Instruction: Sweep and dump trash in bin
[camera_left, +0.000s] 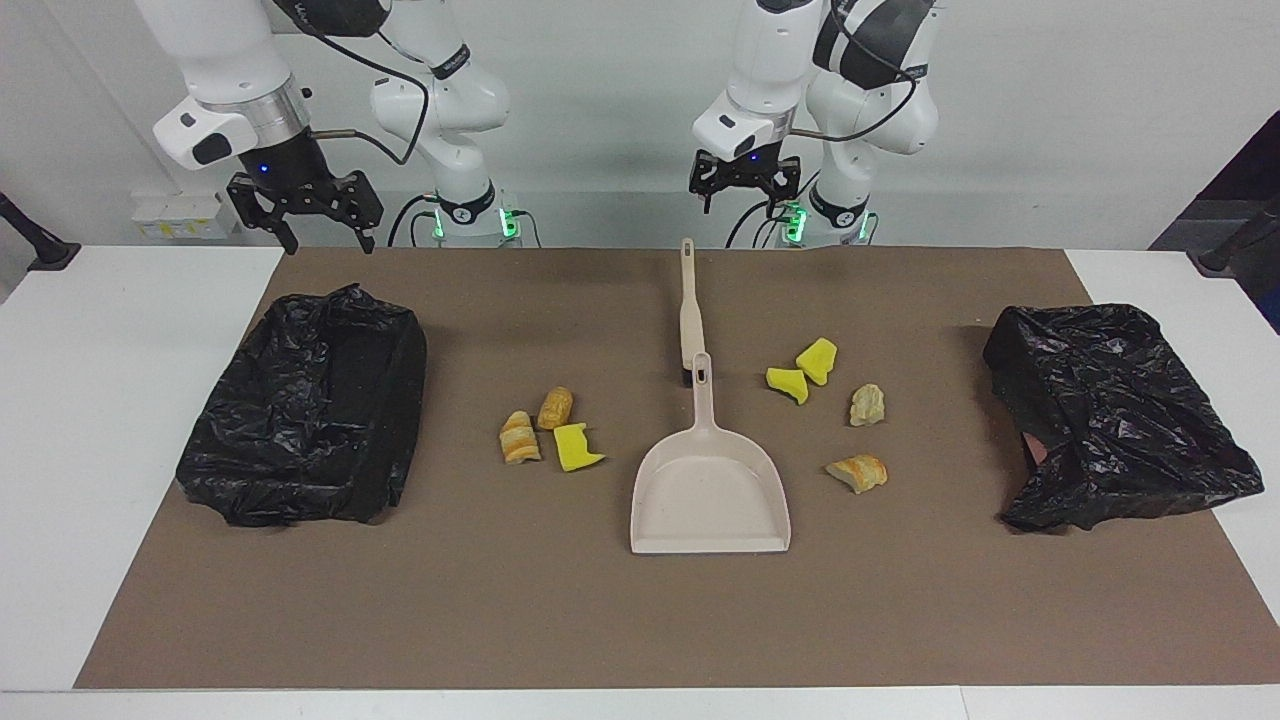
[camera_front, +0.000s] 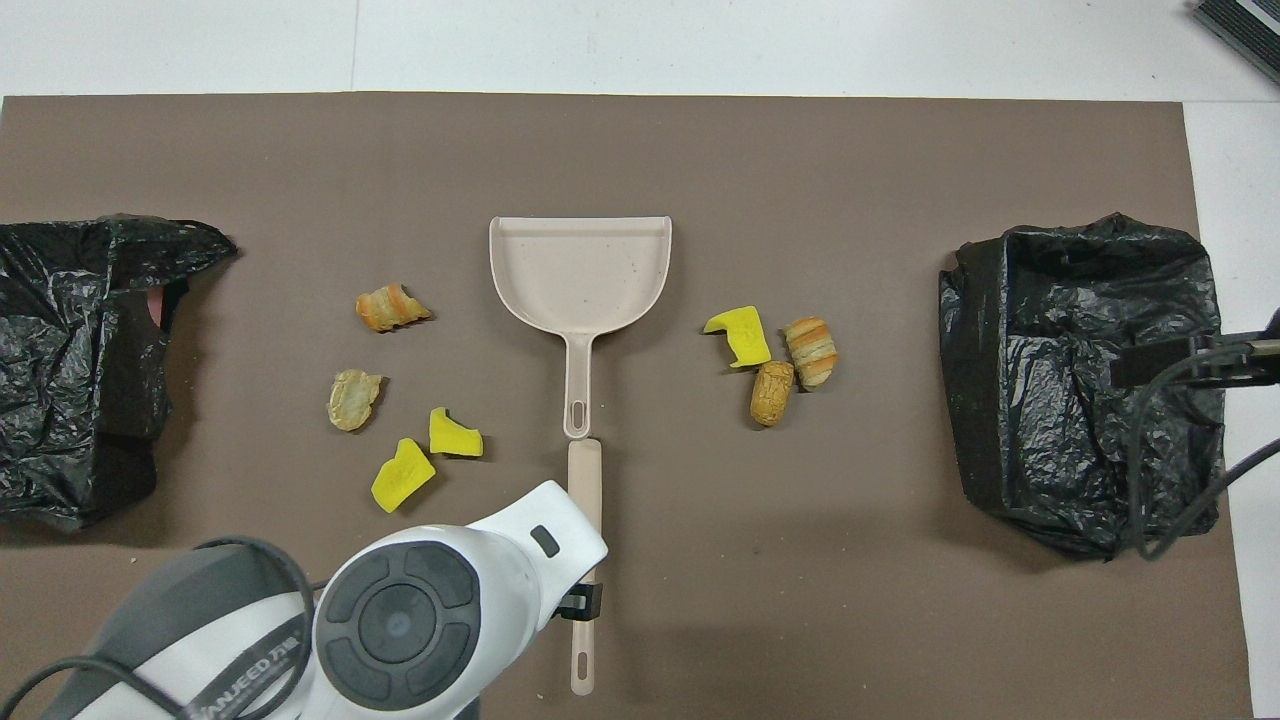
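Left end effector (camera_left: 743, 186) hung open over brush (camera_left: 688, 312) handle (no contact); right end effector (camera_left: 305, 212) waited open above bin (camera_left: 305, 420). Trash (camera_left: 572, 447) flanked dustpan (camera_left: 710, 490).

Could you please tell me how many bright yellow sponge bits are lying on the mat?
3. One yellow sponge bit lies beside two bread lumps toward the right arm's end; two yellow bits lie together toward the left arm's end, nearer the robots. None seems hidden.
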